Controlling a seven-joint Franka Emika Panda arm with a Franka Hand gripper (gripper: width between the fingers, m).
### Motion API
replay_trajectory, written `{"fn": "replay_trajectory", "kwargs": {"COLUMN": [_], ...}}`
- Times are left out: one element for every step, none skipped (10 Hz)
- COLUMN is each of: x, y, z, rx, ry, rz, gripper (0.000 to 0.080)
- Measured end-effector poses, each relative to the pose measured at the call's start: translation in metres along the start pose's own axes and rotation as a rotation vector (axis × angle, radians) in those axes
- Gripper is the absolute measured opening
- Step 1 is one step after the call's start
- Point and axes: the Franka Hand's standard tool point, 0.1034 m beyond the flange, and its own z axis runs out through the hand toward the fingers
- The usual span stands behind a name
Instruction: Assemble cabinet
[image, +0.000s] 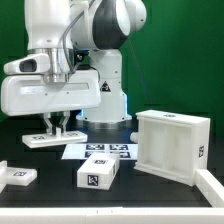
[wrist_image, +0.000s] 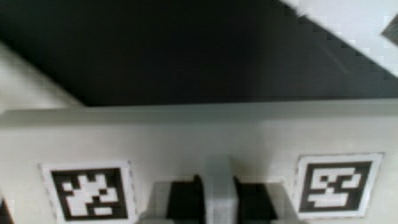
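While the single robot arm (image: 80, 50) leans over the exterior view's left, the one cabinet (image: 172, 145) stands upright on the table (image: 150, 197) at that view's right, well apart from the arm. Between them lies one marker board (image: 100, 152), with two small blocks nearer the camera, the left block (image: 18, 177) and the middle block (image: 97, 175). One flat panel (image: 40, 139) bearing two tags hangs under the gripper (image: 61, 128), whose fingers (wrist_image: 178, 200) stand close together, pinching its upright handle and holding it above the table.

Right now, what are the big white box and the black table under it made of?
The cabinet looks like hard white plastic with a matte finish. Its walls are thick and smooth, evenly shaded, with no wood grain. The table looks covered in something black and dull, maybe cloth or a matte sheet. It shows no shine, and the picture is too small to tell which.
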Motion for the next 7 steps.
{"fn": "replay_trajectory", "kwargs": {"x": [0.001,0.0,-0.002,-0.013,-0.027,-0.036,-0.037], "y": [0.001,0.0,0.0,-0.005,-0.011,-0.013,-0.009], "z": [0.0,0.001,0.004,0.016,0.03,0.043,0.05], "rx": [0.0,0.001,-0.007,-0.045,-0.05,-0.054,-0.047], "ry": [0.001,-0.001,0.002,0.01,-0.002,-0.01,-0.015], "rz": [-0.002,-0.001,0.0,-0.001,0.004,0.008,0.015], "gripper": [0.0064,0.0064,0.0064,0.0064,0.0064,0.0064,0.0064]}}
